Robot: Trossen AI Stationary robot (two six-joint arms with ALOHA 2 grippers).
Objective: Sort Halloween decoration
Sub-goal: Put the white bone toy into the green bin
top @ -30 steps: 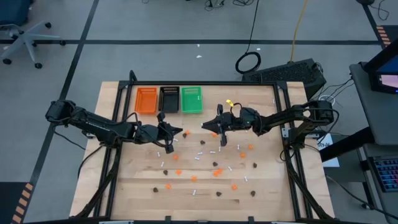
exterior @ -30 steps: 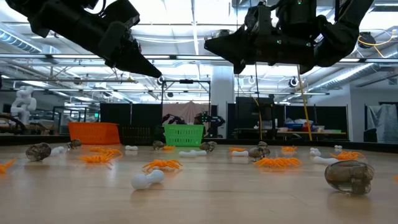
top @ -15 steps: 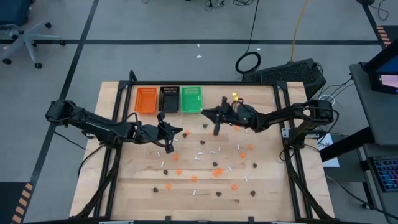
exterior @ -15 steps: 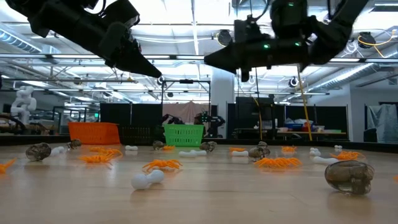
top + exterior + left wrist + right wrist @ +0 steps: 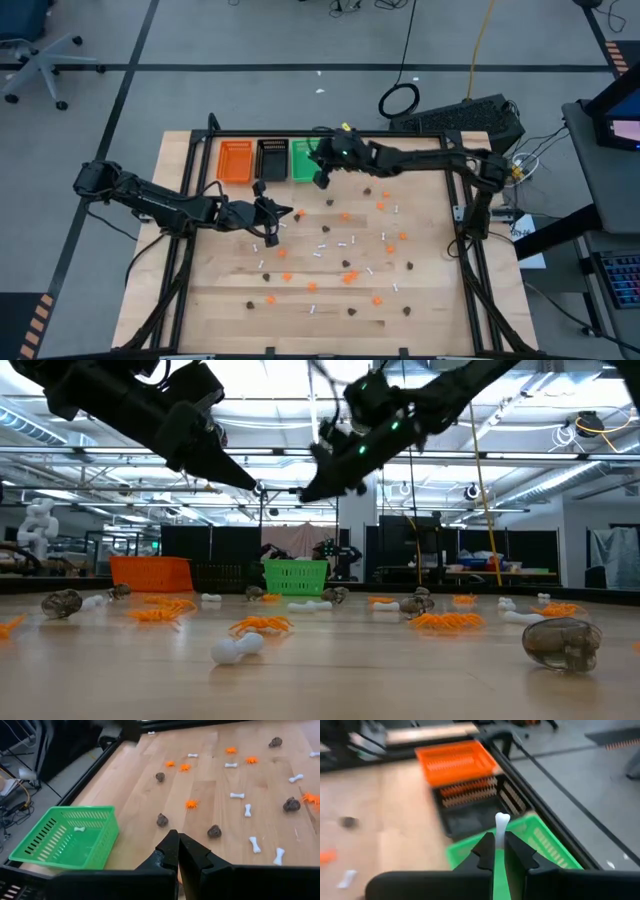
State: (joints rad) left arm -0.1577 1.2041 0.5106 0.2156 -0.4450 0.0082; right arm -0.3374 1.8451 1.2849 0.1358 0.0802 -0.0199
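We see the right tool (image 5: 500, 851) above the green tray (image 5: 307, 160) at the far edge of the surface (image 5: 430, 300), clamped on a white bone (image 5: 501, 827) that sticks up from between its fingertips. In the high view that tool (image 5: 322, 178) sits at the tray's near right corner, arm stretched across from the right side.

The left tool (image 5: 178, 851) is closed, fingertips together, nothing visible between them. It hangs over the left-centre of the surface (image 5: 271, 215), short of the trays.

Three trays sit in a row along the far edge: orange tray (image 5: 235, 161), black tray (image 5: 272, 160), then the green one. The left wrist view shows one white bone already lying inside the green tray (image 5: 80, 829).

The rest of the decorations are loose on the surface: orange spiders (image 5: 346, 278), dark brown lumps (image 5: 409, 266) and white bones (image 5: 323, 229), scattered mostly over the middle and right half, some of them close together. In the low view we see a white bone (image 5: 236, 648) and a brown lump (image 5: 562, 642) nearest the camera, with an orange spider (image 5: 262, 625) just behind.
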